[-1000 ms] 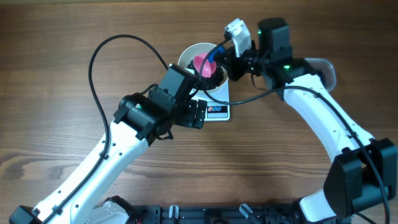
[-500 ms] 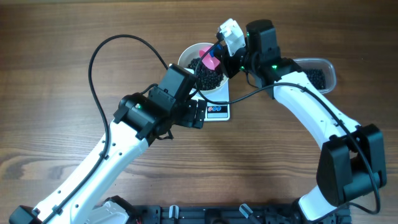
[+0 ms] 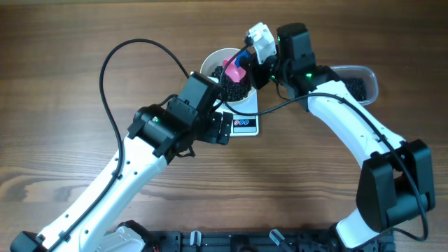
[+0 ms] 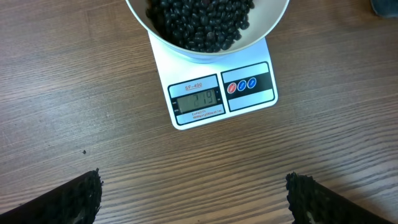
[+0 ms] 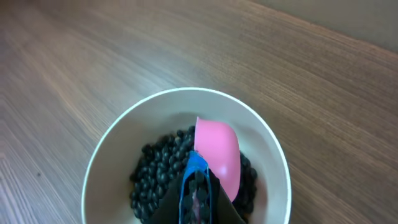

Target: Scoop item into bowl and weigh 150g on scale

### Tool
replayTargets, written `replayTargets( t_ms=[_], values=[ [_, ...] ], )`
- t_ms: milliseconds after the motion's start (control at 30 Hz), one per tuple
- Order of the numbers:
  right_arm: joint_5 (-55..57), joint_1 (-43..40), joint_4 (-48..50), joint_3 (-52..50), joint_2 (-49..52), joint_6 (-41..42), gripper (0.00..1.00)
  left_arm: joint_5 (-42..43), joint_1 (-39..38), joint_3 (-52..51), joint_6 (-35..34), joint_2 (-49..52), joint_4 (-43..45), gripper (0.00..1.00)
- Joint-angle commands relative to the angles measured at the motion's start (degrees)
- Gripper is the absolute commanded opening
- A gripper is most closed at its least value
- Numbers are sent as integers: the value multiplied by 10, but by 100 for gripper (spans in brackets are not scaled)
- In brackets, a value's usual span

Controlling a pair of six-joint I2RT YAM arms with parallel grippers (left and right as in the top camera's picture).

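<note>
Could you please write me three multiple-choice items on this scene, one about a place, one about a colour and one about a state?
1. Where does the bowl stand? A on a tray; B on the scale; C on a stool.
2. What colour is the scoop over the bowl? A green; B yellow; C pink.
3. How is the left claw? A shut on a spoon; B shut on a cloth; C open and empty.
Answers: 1 B, the left wrist view shows the bowl resting on the scale's platform; 2 C, the scoop held in the right claw is plainly pink; 3 C, its jaws stand far apart with nothing between them.
</note>
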Motion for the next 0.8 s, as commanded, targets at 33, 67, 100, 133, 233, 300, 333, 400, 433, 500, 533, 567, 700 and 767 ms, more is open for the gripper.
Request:
replayTargets(
  t_ms=[33,67,100,133,233,300,333,400,433,500,533,567,700,767],
  values=[
    [-18,0,3,11,8,67,4,1,-3,9,-5,1,0,100],
    [-24,0,3,11,8,75,4,1,-3,9,-5,1,0,100],
    [-38,-3,1,11,8,85,4,1,-3,9,-5,1,0,100],
    [-54,-7,-1,11,8,104,4,1,-3,9,-5,1,0,100],
    [-59,-17,-5,11,8,108,4,1,-3,9,-5,1,0,100],
    [-59,-26,-4,11,6,108,4,1,-3,9,-5,1,0,100],
    [-59,-31,-3,11,3,105,4,1,-3,9,-5,1,0,100],
    [-59,-38,1,11,-8,104,4,1,-3,9,-5,1,0,100],
    [-59,-40,2,11,-14,104,4,1,-3,9,-5,1,0,100],
    [-60,-42,5,11,-29,103,4,1,-3,9,-5,1,0,100],
    [-60,-42,6,11,-32,104,4,1,-3,9,-5,1,0,100],
    [-60,-42,5,11,-33,104,4,1,-3,9,-5,1,0,100],
    [-60,-42,10,11,-37,112,4,1,-3,9,-5,1,0,100],
    [-60,-42,14,11,-42,123,4,1,-3,9,-5,1,0,100]
  ],
)
